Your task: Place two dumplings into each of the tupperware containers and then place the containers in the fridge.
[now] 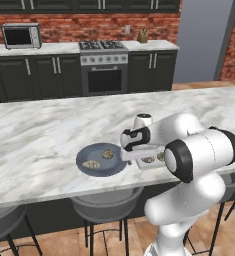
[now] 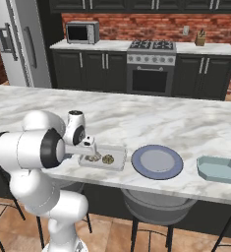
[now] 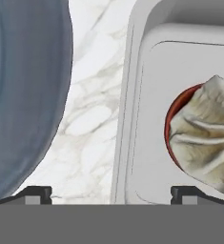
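**First container filled, second one waiting**

Your marble island (image 2: 186,118) carries the blue-grey plate (image 2: 157,162), the far empty container (image 2: 219,169) and the near container (image 2: 103,160) holding two dumplings (image 2: 107,158). The gripper (image 3: 111,193) hangs released over that container's rim. Next, probably lower and grip the filled one by its rim.

On counter (image 2: 186,123), L to R in right base view: tray (image 2: 118,156) w/ 2 dumplings (image 2: 107,159) in it, plate (image 2: 157,174) just beside, 2nd tray (image 2: 218,174) near R edge. Left base view: 2 dumplings on a plate just L of a tray. Stove (image 2: 151,74) & microwave (image 2: 82,32) behind counter, fridge (image 2: 18,44) back L.
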Controlling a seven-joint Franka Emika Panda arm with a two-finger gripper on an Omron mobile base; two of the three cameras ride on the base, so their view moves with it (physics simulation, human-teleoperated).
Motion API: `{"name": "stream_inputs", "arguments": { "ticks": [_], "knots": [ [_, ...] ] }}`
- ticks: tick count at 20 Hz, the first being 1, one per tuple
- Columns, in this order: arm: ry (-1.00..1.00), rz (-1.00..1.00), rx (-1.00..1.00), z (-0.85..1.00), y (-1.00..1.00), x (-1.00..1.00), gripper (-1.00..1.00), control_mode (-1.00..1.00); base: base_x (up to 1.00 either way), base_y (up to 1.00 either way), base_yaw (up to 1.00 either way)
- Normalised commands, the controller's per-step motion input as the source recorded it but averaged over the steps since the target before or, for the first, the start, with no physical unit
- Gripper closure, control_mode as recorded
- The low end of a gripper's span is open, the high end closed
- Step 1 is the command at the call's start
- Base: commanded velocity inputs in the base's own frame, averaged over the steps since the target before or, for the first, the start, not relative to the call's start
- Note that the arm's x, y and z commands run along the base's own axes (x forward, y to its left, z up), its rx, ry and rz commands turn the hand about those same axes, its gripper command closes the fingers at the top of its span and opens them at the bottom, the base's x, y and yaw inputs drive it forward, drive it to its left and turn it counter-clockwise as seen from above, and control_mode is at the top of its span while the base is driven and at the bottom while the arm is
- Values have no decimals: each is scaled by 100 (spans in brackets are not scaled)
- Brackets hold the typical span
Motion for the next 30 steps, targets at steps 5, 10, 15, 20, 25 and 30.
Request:
{"name": "stream_inputs", "arguments": {
  "ticks": [5, 10, 15, 20, 25, 30],
  "knots": [
    [-4, 0, -2, -17, 15, -10, -100, -100, 0, 0, 0],
    [0, 0, -1, -19, 14, 4, -100, -100, 0, 0, 0],
    [0, 0, 0, -6, 2, 3, -100, -100, 0, 0, 0],
    [0, 0, 0, -8, 0, 0, 100, -100, 0, 0, 0],
    [0, 0, 0, -11, 0, 0, 100, -100, 0, 0, 0],
    [-1, 0, 0, 0, 0, 0, 100, -100, 0, 0, 0]
  ]
}}
